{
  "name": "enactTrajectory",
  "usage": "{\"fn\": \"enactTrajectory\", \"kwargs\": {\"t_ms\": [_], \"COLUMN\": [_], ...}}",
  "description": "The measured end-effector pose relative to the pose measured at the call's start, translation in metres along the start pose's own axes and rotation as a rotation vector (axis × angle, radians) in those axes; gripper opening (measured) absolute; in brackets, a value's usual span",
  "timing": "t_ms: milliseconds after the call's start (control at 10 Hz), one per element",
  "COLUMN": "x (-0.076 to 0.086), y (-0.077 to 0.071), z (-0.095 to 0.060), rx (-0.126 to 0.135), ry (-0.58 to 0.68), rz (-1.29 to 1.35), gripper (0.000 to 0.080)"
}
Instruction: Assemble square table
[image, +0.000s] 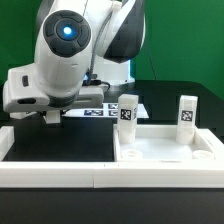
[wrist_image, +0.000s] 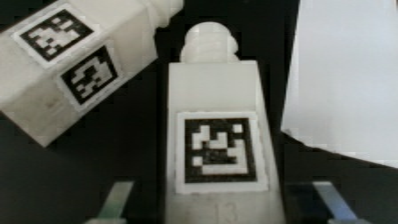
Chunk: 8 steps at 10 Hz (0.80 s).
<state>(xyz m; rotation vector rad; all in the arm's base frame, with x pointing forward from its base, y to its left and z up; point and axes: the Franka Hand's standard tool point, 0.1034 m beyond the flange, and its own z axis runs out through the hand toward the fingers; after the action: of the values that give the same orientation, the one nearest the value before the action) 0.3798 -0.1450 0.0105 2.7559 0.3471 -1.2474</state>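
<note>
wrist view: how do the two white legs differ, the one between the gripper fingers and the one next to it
The centred leg lies straight between the fingers of the gripper, which seem to press on it; the slanted leg lies outside them, at an angle. The centred leg shows one tag; the slanted leg shows two. Both are white blocks with black-white tags.

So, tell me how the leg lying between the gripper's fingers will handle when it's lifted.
The leg looks like a rigid plastic block, so probably stiff and light. Its flat sides should seat well between the fingers, though smooth plastic may slip. Square-sided and lying flat, it seems unlikely to roll.
</note>
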Motion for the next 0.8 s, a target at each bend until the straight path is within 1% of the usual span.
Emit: {"fn": "enactTrajectory", "kwargs": {"t_ms": [300, 400, 500, 600, 700, 800], "x": [0.0, 0.0, -0.007, -0.016, -0.027, -0.036], "y": [0.0, 0.0, 0.001, -0.001, -0.004, -0.007], "z": [0.0, -0.003, -0.024, -0.05, -0.079, -0.096], "rx": [0.0, -0.001, 0.006, 0.012, 0.013, 0.009], "ry": [0.0, 0.004, 0.001, -0.001, 0.004, 0.031], "rz": [0.0, -0.002, -0.046, -0.048, -0.053, -0.055], "gripper": [0.0288, 0.0288, 0.0288, 0.0288, 0.0288, 0.0288]}}
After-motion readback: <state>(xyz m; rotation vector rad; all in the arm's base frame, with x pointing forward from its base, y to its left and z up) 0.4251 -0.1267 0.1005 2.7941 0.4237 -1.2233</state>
